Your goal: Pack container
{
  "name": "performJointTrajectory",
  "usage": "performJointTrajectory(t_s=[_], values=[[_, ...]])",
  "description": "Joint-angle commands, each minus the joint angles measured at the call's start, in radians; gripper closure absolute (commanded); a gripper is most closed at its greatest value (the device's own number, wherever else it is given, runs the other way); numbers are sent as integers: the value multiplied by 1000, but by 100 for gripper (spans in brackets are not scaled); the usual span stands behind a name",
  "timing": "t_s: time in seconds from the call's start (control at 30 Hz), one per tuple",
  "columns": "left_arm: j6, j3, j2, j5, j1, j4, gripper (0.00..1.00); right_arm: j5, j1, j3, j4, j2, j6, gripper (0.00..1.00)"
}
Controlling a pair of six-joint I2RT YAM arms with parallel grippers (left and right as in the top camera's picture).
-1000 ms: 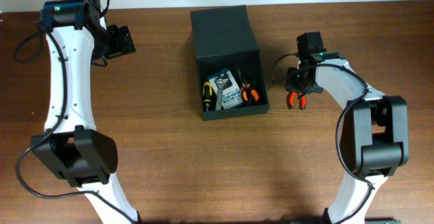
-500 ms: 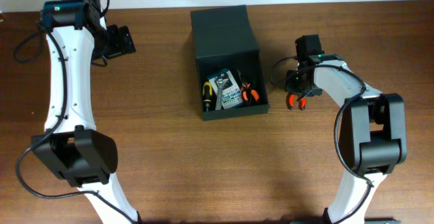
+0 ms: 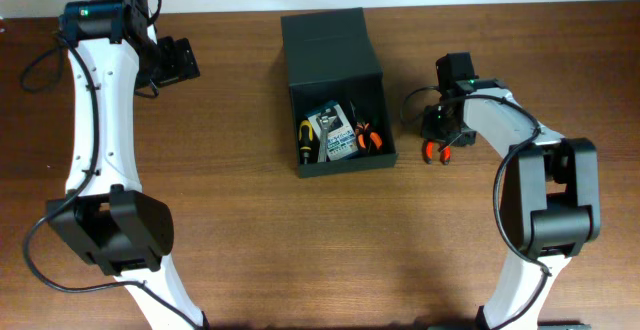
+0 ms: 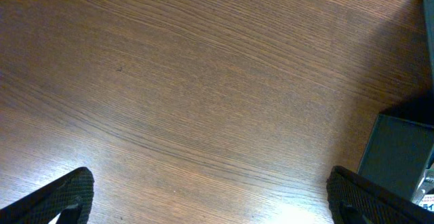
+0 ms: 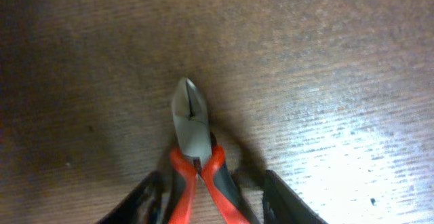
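The container [image 3: 345,166] sits on the brown table [image 3: 300,250], in the middle and a bit toward the far side. It is a dark box and it is open. Its lid [image 3: 325,38] lies flat behind it on the far side, joined to the box.

A few things lie inside the box. A screwdriver [image 3: 305,140] with a yellow and black handle is on the left. A silver wrench [image 3: 325,123] lies next to it. A small blue and white card pack [image 3: 341,146] is in the middle. A pair of orange pliers [image 3: 369,138] lies on the right, close to the box wall.

To the right of the container, and apart from it, a pair of red cutters [image 5: 193,132] lies on the table. Its grey tip points away from the arm. The right pincer [image 5: 211,187] is low over the cutters. Its two fingers [image 5: 146,197] stand one on each side of the red handles. The pincer is part way open. A small gap shows between the handles and the finger on the right. It does not squeeze the cutters, and they rest on the wood.

The left pincer [image 4: 210,197] is well to the left of the container, toward the far side of the table. It is wide open and has hold of nothing. Only wood shows between its two dark tips. A corner of the container shows at the right edge of the left wrist view.
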Motion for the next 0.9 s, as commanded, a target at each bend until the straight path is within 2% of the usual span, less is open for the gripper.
performJointTrajectory(t_s=[0.0, 0.03, 0.17, 0.4, 0.73, 0.83, 0.87], values=[[12, 16, 0, -14, 2, 2, 1, -33, -24, -19, -37, 24, 15, 54], [12, 16, 0, -14, 2, 2, 1, -47, -33, -19, -46, 24, 15, 49], [12, 16, 0, -14, 2, 2, 1, -126, -79, -19, -112, 24, 5, 43], [12, 16, 0, -14, 2, 2, 1, -151, -97, -19, -135, 24, -48, 43], [12, 16, 0, -14, 2, 2, 1, -146, -91, -19, 17, 24, -397, 43], [12, 16, 0, -14, 2, 2, 1, -146, -84, -19, 29, 24, -420, 44], [12, 16, 0, -14, 2, 2, 1, -146, -83, -19, 34, 26, -420, 48]])
